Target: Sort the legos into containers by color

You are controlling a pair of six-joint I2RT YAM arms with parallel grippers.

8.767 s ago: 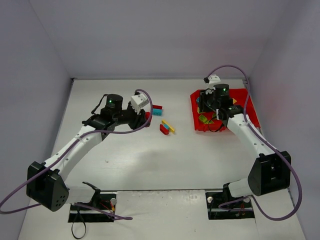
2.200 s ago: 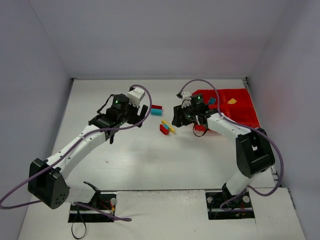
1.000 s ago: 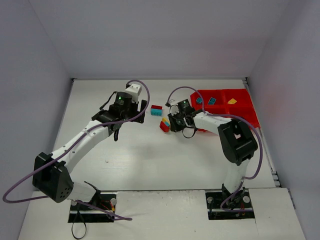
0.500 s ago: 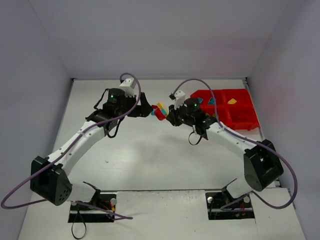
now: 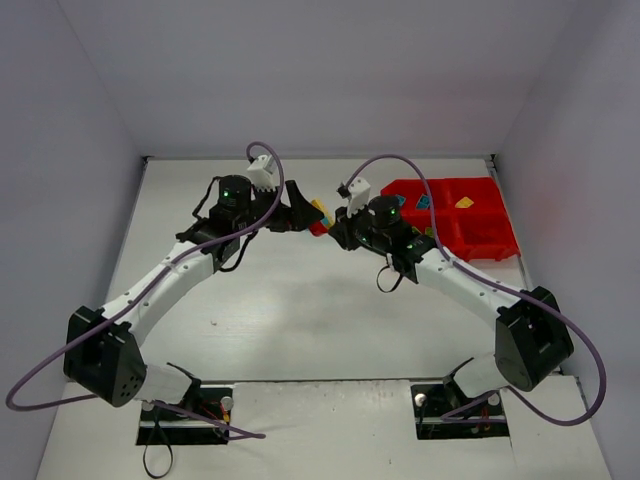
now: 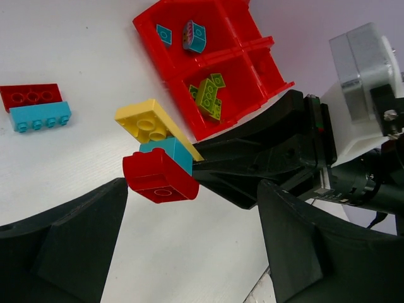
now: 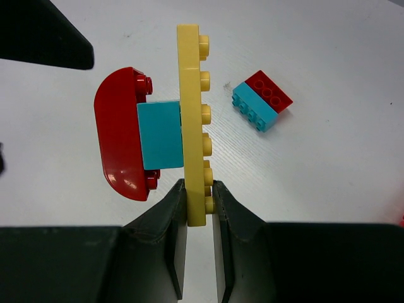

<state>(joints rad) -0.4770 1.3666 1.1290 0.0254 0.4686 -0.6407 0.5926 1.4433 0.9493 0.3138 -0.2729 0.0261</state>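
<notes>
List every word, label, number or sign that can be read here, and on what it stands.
No text can be read. The studs of the yellow brick are too small to show any mark, and the red tray bears no label in view.

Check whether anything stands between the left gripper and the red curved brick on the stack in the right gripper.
Nothing visible does. The left gripper is open and the red curved brick faces its gap with only air between. The right gripper pinches only the yellow plate, at its end.
</notes>
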